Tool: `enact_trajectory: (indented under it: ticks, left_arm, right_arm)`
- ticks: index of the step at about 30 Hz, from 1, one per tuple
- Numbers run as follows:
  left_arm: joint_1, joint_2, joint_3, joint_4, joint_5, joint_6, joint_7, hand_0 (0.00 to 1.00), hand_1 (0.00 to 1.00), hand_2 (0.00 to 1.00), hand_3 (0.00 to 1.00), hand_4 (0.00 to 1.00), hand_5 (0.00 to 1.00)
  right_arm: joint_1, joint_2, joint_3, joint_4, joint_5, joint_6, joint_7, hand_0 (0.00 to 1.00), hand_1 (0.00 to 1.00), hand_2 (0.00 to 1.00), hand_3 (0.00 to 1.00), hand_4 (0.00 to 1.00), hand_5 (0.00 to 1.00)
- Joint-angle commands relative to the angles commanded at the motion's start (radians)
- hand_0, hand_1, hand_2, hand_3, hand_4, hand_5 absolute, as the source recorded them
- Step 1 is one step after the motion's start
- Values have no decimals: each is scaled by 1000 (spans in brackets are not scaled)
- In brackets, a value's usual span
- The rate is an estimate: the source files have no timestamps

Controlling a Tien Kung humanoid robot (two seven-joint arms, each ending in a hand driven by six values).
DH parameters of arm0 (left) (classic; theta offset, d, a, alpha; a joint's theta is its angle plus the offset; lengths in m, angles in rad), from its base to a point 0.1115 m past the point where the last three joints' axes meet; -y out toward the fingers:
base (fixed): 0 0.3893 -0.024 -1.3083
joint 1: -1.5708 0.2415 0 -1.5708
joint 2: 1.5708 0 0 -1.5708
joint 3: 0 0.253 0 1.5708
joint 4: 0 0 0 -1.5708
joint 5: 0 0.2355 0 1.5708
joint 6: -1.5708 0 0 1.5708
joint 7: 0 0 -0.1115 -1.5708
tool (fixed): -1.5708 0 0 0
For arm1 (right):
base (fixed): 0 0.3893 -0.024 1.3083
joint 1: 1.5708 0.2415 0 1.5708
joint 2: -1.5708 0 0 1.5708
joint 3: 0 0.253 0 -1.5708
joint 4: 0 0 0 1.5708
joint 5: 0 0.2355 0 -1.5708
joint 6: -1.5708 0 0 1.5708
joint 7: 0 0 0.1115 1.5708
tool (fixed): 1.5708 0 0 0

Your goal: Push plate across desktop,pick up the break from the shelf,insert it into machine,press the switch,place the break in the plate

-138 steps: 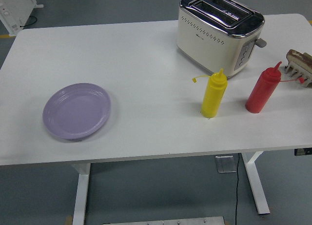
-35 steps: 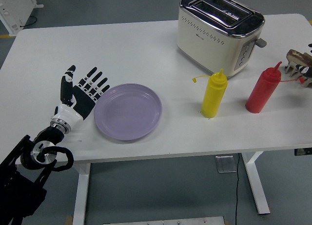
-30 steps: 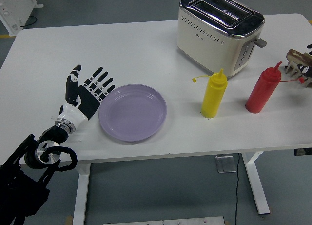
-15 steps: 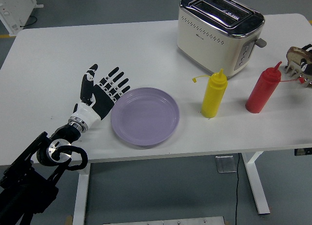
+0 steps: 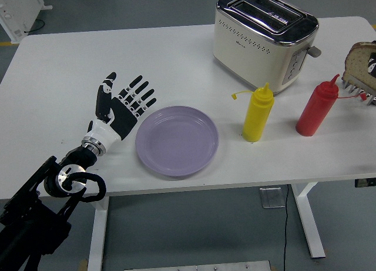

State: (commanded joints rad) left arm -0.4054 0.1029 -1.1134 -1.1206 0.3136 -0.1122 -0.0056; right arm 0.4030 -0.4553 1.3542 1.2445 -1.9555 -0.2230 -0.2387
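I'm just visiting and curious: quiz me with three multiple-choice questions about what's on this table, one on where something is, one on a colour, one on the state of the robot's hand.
1. Where is the plate relative to the yellow bottle?
A. left of it
B. right of it
C. behind it

2. What colour is the bottle nearest the table's right edge?
A. green
B. red
C. white

3. How is the left hand?
A. clenched around the plate
B. holding a bottle
C. open, fingers spread, beside the plate

Answers: 1 A, the plate lies left of the yellow bottle. 2 B, the right-hand bottle is red. 3 C, the spread fingers hold nothing.
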Motion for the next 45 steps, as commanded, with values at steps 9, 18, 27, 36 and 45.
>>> enact_trajectory:
  ticks: [9, 18, 27, 36, 45]
  left_arm:
    - [48, 14, -158, -58, 48, 18, -11, 902, 851, 897, 804, 715, 998]
    - [91, 28, -266, -117, 61, 22, -11, 901, 849, 895, 802, 714, 998]
    - [136, 28, -359, -160, 54, 31, -15, 890, 842, 890, 800, 715, 998]
    - [175, 32, -462, -199, 42, 44, -26, 882, 835, 881, 792, 715, 998]
    - [221, 47, -516, -239, 29, 50, -29, 880, 834, 882, 791, 714, 998]
  right_arm:
    - [22, -10, 20, 64, -1, -55, 15, 424, 434, 469, 469, 276, 2]
    - [92, -2, 3, 115, 25, -75, 3, 426, 426, 464, 464, 257, 2]
    - [221, 47, -35, 134, 35, -132, -12, 421, 419, 458, 458, 249, 2]
    - [378, 121, -86, 79, 30, -155, -36, 420, 412, 454, 454, 239, 2]
    - [493, 221, -147, -40, 67, -186, -84, 423, 411, 452, 452, 237, 2]
